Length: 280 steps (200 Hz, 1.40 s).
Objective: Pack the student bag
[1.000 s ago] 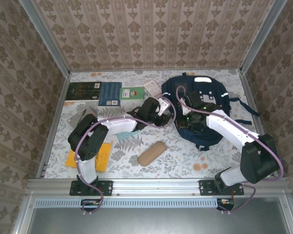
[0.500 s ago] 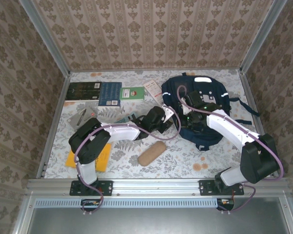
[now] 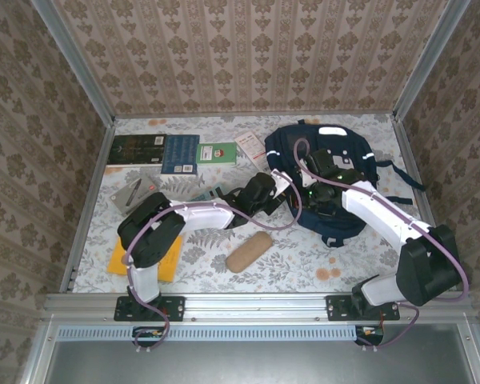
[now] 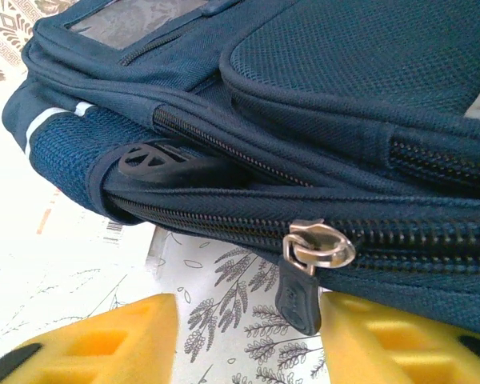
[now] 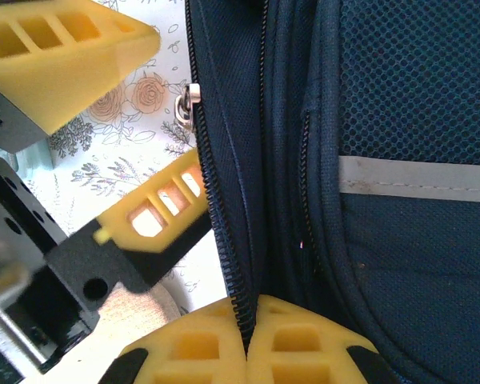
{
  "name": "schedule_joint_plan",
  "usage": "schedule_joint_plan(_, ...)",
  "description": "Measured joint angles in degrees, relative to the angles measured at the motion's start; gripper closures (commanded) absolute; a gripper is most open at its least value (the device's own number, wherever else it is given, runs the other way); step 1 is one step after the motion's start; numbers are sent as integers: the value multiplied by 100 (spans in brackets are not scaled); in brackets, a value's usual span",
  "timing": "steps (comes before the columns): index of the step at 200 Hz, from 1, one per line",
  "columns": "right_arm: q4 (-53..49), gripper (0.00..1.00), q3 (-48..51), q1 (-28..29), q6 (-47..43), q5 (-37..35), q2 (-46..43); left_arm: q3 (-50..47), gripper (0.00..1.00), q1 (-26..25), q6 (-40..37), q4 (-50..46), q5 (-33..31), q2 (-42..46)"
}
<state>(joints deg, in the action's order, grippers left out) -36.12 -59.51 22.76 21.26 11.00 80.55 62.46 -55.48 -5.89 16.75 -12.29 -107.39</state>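
Left wrist view: the left hand (image 4: 248, 308) stands open at the bottom edge, one yellow finger on each side of the zipper pull (image 4: 316, 248); beyond it the student bag (image 4: 328, 72), upper right of centre on the desk (image 3: 304, 268); soft, limp fabric, probably best taken by pull or seam; the right hand (image 5: 246, 324) is closed, pinching its zipper edge; floral desk surface, patterned walls (image 3: 248, 56) behind.

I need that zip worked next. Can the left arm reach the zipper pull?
Probably yes: the zipper pull on the student bag hangs free inside the open left end effector, nothing blocking it.
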Motion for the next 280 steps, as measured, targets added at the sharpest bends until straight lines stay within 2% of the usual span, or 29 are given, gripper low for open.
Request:
schedule_joint_plan(29,0,100,0,0,2,17,0,85,90,2,-90,7,-109,-76)
schedule_joint_plan(44,7,100,0,0,2,20,0,90,100,0,-109,35,-142,-76)
schedule_joint_plan(103,76,100,28,0,2,20,-4,92,100,87,63,-11,0,-74)
schedule_joint_plan(161,116,100,179,0,0,24,-7,240,100,1036,905,-282,505,-66)
schedule_joint_plan(188,116,100,203,0,0,24,-11,448,100,1209,1156,-407,769,-66)
schedule_joint_plan(209,116,100,214,0,0,24,-26,503,76,1241,1377,-474,1237,-66)
schedule_joint_plan(235,118,100,216,0,0,26,-35,505,62,1384,1825,-476,2177,-66)
schedule_joint_plan(261,118,100,216,-55,2,111,-37,420,55,1646,2465,-302,3176,-66)
schedule_joint_plan(280,118,100,216,-90,0,173,-37,317,53,1764,2881,-146,3641,-66)
